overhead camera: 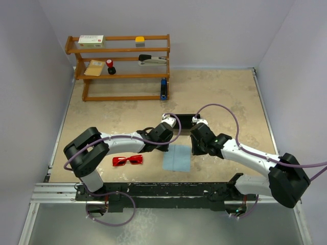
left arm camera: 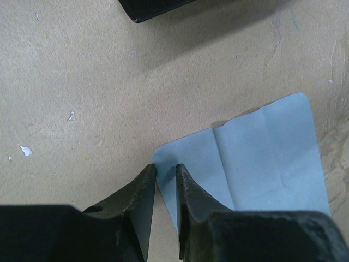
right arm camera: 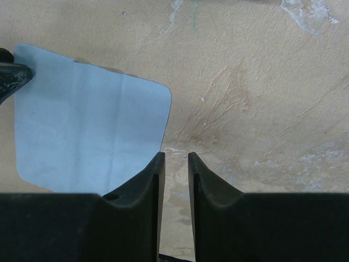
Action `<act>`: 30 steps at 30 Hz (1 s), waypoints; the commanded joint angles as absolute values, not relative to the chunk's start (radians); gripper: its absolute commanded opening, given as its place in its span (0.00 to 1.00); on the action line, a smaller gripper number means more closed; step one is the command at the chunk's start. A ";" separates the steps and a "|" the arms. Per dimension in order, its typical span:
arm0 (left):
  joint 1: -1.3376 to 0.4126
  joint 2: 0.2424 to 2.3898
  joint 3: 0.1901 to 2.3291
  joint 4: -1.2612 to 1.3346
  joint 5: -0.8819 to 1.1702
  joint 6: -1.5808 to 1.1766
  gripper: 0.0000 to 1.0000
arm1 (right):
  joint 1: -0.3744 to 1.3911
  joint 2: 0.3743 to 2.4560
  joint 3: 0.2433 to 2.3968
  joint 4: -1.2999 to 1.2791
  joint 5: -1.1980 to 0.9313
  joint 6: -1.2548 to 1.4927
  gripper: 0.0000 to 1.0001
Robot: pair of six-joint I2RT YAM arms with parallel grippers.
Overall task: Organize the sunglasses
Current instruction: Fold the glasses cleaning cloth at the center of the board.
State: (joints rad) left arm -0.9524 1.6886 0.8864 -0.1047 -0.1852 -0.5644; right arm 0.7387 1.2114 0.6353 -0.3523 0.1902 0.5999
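Red sunglasses (overhead camera: 127, 161); plain light-blue cloth (overhead camera: 177, 157); black case (left arm camera: 152, 8); beige table (overhead camera: 225, 97), mottled with pale scuffs; orange-brown wooden shelf (overhead camera: 122, 50); white-and-black arms (overhead camera: 250, 155); purple cables (overhead camera: 225, 108).

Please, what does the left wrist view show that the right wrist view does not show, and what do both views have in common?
Only the left wrist view: a corner of the black case, and the left gripper with a corner of the light blue cloth between its slightly parted jaws. Only the right wrist view: the right gripper, jaws slightly apart, over bare table beside the cloth. Both: the cloth and the table. Neither shows the red sunglasses.
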 commanded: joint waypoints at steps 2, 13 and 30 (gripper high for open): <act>-0.960 1.705 0.917 -0.084 -0.173 -0.569 0.17 | 0.736 1.218 0.633 -0.339 0.189 0.601 0.27; -0.960 1.709 0.920 -0.089 -0.168 -0.565 0.01 | 0.735 1.222 0.632 -0.335 0.190 0.602 0.26; -0.961 1.656 0.925 -0.143 -0.231 -0.547 0.00 | 0.732 1.302 0.667 -0.245 0.180 0.556 0.27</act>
